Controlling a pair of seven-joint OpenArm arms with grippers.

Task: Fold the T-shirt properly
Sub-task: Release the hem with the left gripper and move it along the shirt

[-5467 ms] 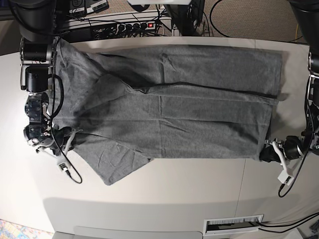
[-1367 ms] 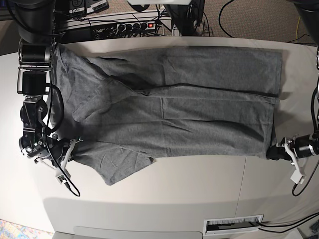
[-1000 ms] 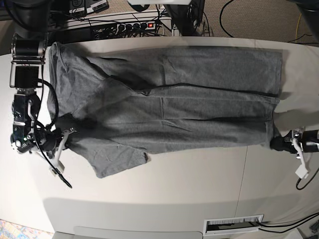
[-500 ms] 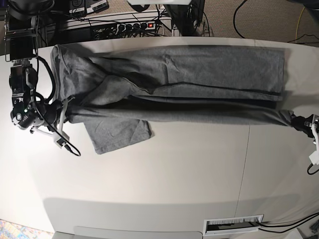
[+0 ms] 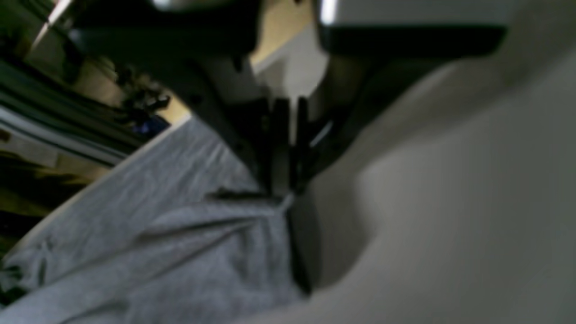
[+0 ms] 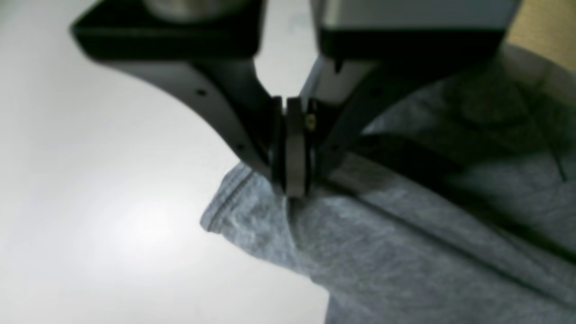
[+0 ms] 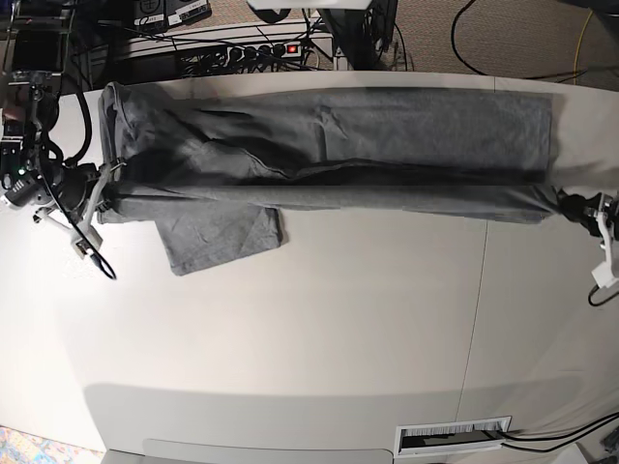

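The heather-grey T-shirt (image 7: 329, 126) lies stretched sideways across the back of the white table (image 7: 319, 329). Its near edge is lifted and pulled taut between both grippers. My right gripper (image 7: 104, 193), at the left of the base view, is shut on the shirt's shoulder end; the wrist view shows its jaws (image 6: 292, 180) pinching the cloth (image 6: 396, 243) near a stitched hem. My left gripper (image 7: 571, 206), at the right, is shut on the bottom corner; its wrist view (image 5: 285, 180) shows the cloth (image 5: 202, 252) clamped. One sleeve (image 7: 221, 237) hangs onto the table below the taut edge.
A power strip (image 7: 259, 48) and cables lie behind the table's back edge. A table seam (image 7: 479, 319) runs front to back at the right. A white slotted plate (image 7: 455, 437) sits at the front edge.
Both grippers have carried the shirt's near edge up and toward the back of the table. The visible shirt has narrowed into a long band, and the sleeve was dragged along.
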